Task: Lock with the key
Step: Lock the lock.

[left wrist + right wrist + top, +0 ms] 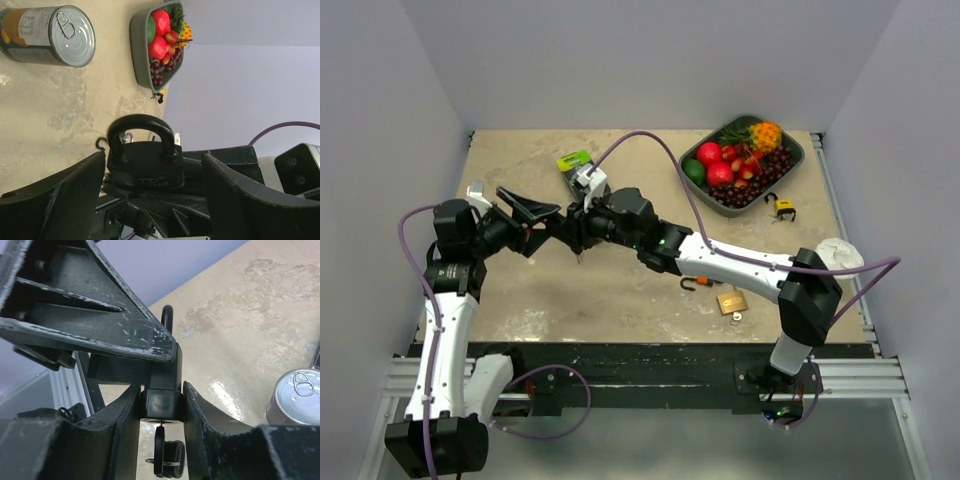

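padlock [144, 172] clamped by right gripper [160, 400] | left gripper [154, 157] spread wide astride padlock, nothing gripped | key [167, 460] seated under padlock

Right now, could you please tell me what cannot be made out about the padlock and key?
Left wrist view: padlock base and keyhole hidden behind the right end effector; embossed lettering too dim to read.
Right wrist view: key blade hidden inside the padlock, so its turn cannot be told.
Top external view: key too small to see.

The padlock [145, 167] looks glossy black, the can's lid bare shiny metal.
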Controlling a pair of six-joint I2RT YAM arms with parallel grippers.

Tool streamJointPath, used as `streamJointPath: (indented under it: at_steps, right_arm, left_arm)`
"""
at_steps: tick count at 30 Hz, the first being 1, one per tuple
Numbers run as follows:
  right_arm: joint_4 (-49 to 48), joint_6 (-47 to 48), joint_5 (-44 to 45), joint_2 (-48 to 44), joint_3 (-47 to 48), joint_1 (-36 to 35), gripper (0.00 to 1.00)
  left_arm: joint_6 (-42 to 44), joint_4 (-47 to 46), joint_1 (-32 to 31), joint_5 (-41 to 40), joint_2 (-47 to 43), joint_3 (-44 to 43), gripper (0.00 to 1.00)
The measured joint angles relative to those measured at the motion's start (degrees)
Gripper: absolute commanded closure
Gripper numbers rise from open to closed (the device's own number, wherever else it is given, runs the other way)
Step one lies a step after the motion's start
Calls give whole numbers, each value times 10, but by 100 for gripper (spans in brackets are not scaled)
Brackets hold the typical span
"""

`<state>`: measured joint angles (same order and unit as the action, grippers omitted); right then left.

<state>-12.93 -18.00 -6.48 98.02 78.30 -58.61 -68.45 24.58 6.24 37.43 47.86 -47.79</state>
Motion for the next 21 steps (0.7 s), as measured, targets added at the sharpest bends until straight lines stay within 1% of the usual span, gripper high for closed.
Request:
streamJointPath:
  at_steps: [2,3,5,10,13,16,17,18,19,20,21]
  right_arm:
    - [0,0,5,6,2,-2,100]
    - [-1,-1,7,9,2,-3,100]
    - [-1,-2,11,11,6,-5,100]
    - [-7,-4,12,12,12,-9,100]
    - [-13,-4,10,12,12,-14,100]
    - [-17,-4,12,12,12,-17,100]
    - [-17,-4,12,12,12,-17,100]
    - [-17,-4,11,13,12,-17,97]
    - [-17,-4,11,14,12,-17,86]
    - [-17,-4,10,14,12,-17,75]
    - [-17,-4,9,14,12,-17,53]
  left_arm:
    - [0,0,0,0,-3,0,26]
    - [0,0,0,-2,-3,0,30]
    - [1,5,0,-8,-3,0,32]
    - [0,5,0,-7,-6,0,31]
    - [0,5,0,-7,-9,0,36]
    - [0,10,0,-8,-10,0,58]
    - [0,9,0,-8,-10,1,74]
    - [1,9,0,-9,-10,1,81]
    - [0,11,0,-10,-10,1,87]
    - [1,11,0,-10,-10,1,99]
    - [1,11,0,-10,-10,1,100]
